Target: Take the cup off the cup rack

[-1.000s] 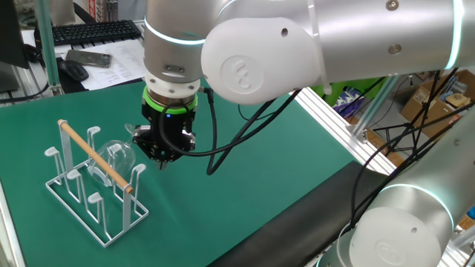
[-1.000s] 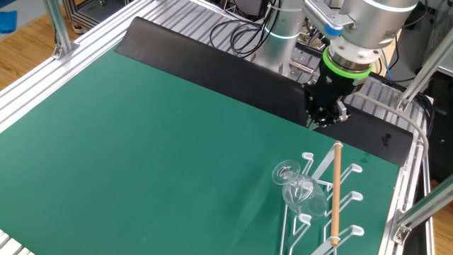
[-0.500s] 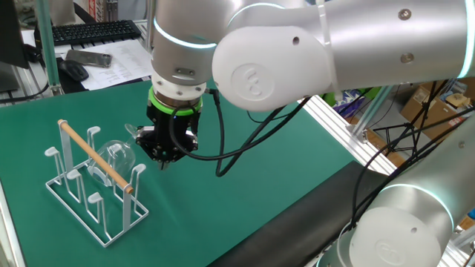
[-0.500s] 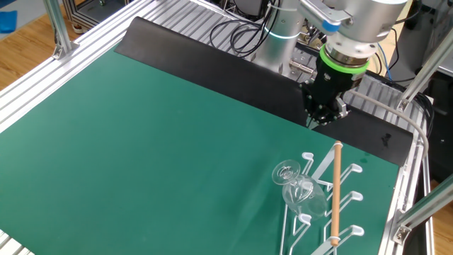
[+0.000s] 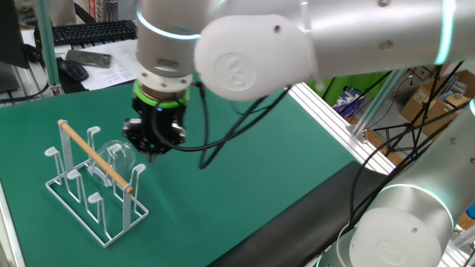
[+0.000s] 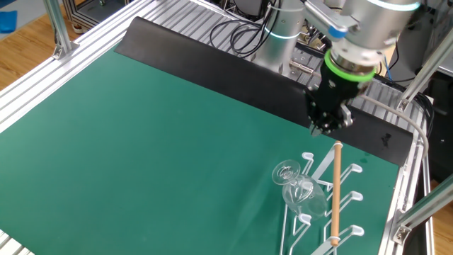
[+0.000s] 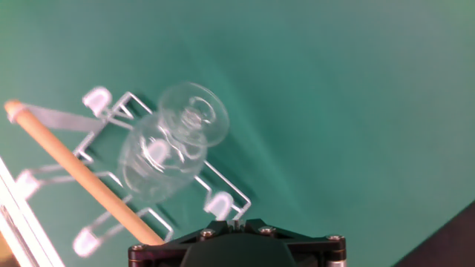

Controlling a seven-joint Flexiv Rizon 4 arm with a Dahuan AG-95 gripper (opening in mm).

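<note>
The cup (image 5: pixel 119 157), a clear stemmed wine glass, hangs upside down on a peg of the white wire cup rack (image 5: pixel 72 196), which has a wooden dowel along its top. My gripper (image 5: pixel 152 153) hovers just to the right of the cup, fingers pointing down and pressed together, holding nothing. In the other fixed view the gripper (image 6: pixel 327 129) is above the far end of the rack (image 6: pixel 335 191), and the cup (image 6: pixel 299 188) is on the near side of it. In the hand view the cup (image 7: pixel 167 148) sits on the rack (image 7: pixel 68 170) ahead of the fingertips (image 7: pixel 236 220).
A keyboard (image 5: pixel 93 31), a mouse and papers lie on the desk beyond the green mat. An aluminium frame rail (image 5: pixel 338 122) and a black strip (image 6: pixel 212 60) border the mat. Cables (image 5: pixel 223 141) hang from the arm.
My gripper has moved sideways toward the rack and the cup, staying shut. The cup and rack have not moved.
</note>
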